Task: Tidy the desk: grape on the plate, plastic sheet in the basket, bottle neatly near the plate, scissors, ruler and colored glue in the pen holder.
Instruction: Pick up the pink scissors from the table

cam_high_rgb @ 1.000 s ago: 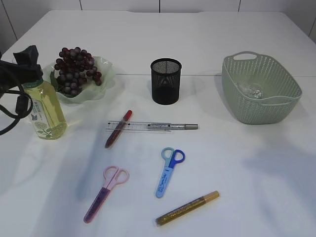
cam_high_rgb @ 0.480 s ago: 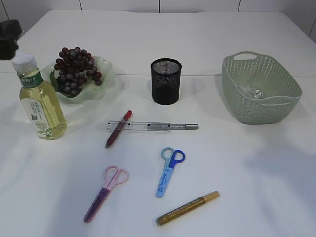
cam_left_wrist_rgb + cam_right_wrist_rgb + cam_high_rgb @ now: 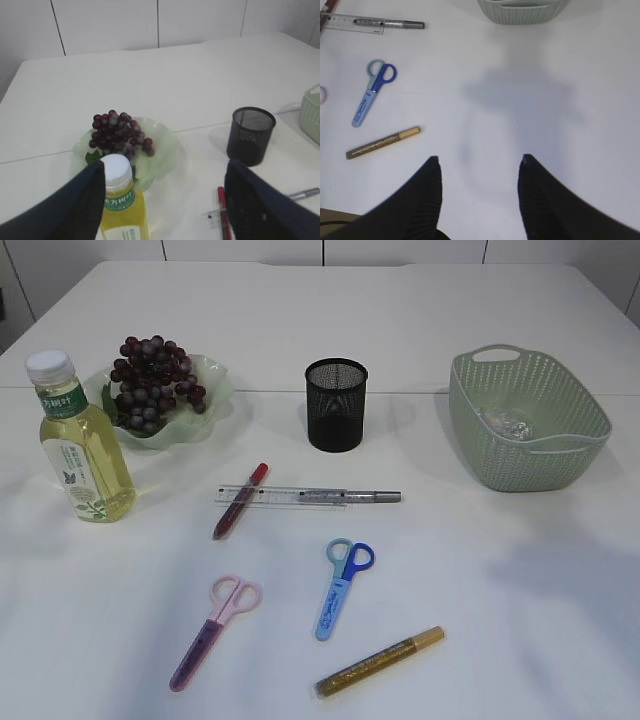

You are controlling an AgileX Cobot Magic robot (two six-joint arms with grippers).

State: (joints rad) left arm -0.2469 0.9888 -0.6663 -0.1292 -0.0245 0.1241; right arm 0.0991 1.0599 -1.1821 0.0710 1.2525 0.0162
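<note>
The exterior view takes in the whole white worktop [image 3: 480, 620] but neither arm. The grape [image 3: 152, 380] bunch lies on the green plate [image 3: 215, 380], and the bottle [image 3: 80, 440] of yellow liquid stands upright just beside the plate's left edge. The black mesh pen holder [image 3: 336, 405] stands mid-worktop; in front of it the clear ruler [image 3: 285, 496] lies flat with a red glue pen [image 3: 240, 500] crossing its left end and a silver pen [image 3: 365, 497] along its right. Nearer the camera lie pink scissors [image 3: 208, 632], blue scissors [image 3: 340, 588] and a gold glue pen [image 3: 380, 661]. The crumpled plastic sheet [image 3: 510, 422] sits inside the green basket [image 3: 470, 415].

Only the left wrist view shows the left tool [image 3: 162, 200]: its 2 fingers stand wide apart, empty, above and in front of the bottle's white cap [image 3: 116, 170].

Only the right wrist view shows the right tool [image 3: 477, 192], spread and holding nothing, over bare worktop right of the gold glue pen.
</note>
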